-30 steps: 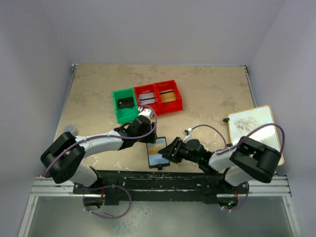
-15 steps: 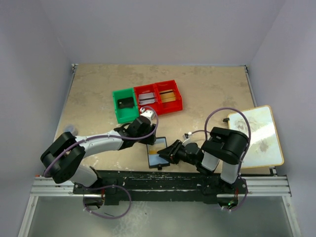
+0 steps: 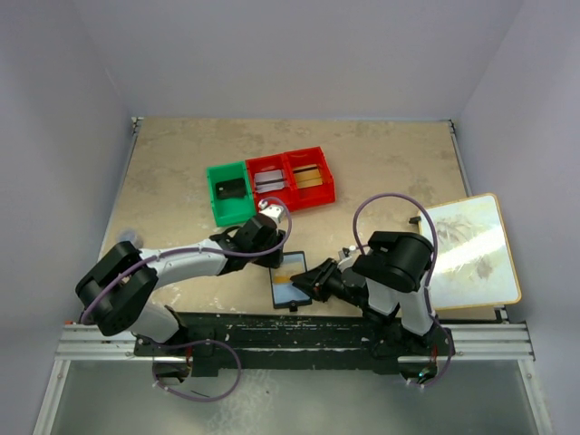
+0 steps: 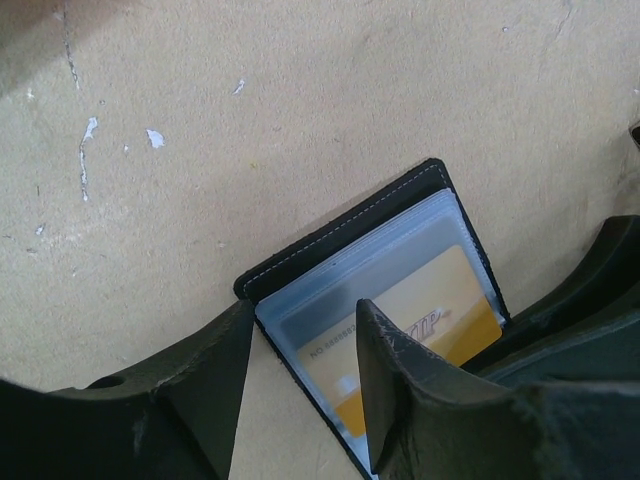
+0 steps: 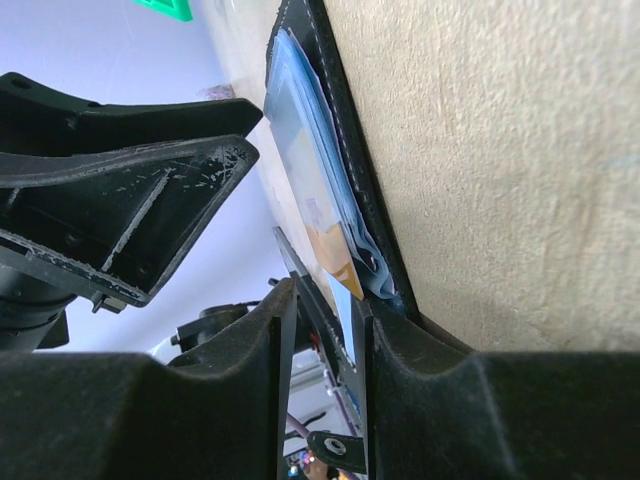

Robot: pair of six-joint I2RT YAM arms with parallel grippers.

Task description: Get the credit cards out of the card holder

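The card holder (image 3: 288,288) lies open on the table near the front edge, a gold-brown credit card (image 3: 292,265) showing in its clear sleeve. In the left wrist view my left gripper (image 4: 300,335) is open, and its fingers straddle the corner of the card holder (image 4: 340,225) just over the gold card (image 4: 440,300). From above, the left gripper (image 3: 272,256) sits at the holder's far edge. My right gripper (image 3: 309,284) is at the holder's right edge. In the right wrist view the right gripper (image 5: 325,325) is part open at the holder's black flap (image 5: 345,150) and sleeve.
A green bin (image 3: 217,207) holds a black card. Two red bins (image 3: 292,201) to the right of it hold a silver card and a gold card. A framed picture board (image 3: 471,249) lies at the right edge, beside the right arm.
The right arm's elbow has swung up and toward the middle while its gripper stayed at the holder's edge. The left gripper has shifted slightly lower over the holder.
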